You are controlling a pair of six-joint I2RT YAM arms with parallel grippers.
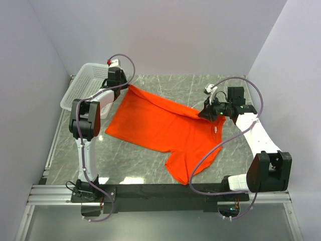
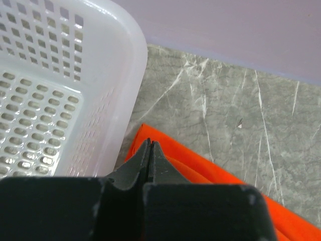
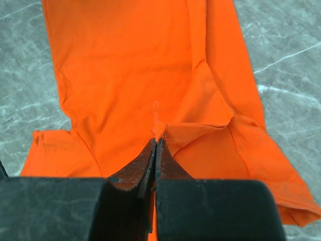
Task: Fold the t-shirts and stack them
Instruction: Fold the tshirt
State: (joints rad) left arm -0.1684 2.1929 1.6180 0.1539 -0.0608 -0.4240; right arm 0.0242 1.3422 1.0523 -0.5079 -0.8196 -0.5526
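Left tool (image 2: 150, 146): clenched, its fingers pressed flat together with a corner of the t-shirt (image 1: 165, 126) caught at their tips (orange cloth shows on both sides of the tips in the left wrist view).
Right tool (image 3: 156, 140): clenched on a small pinch of the same cloth, which puckers into a peak at the fingertips; a loose thread stands just above the pinch.
Held edge: the far edge of the t-shirt runs as a straight line between the two tools, from far left down toward the right.
T-shirt: plain bright orange-red. It lies across the middle of the tabletop (image 1: 190, 86), with one part reaching toward the near edge, between the arm bases.
Folds: creases fan out from the right tool's pinch, and a doubled strip of cloth lies along the right side in the right wrist view.
Basket (image 1: 80, 86): white plastic mesh, at the far left corner, just beside the left tool. The held corner is close to its wall (touching or not, I cannot tell).
Tabletop: grey stone pattern with pale veins.
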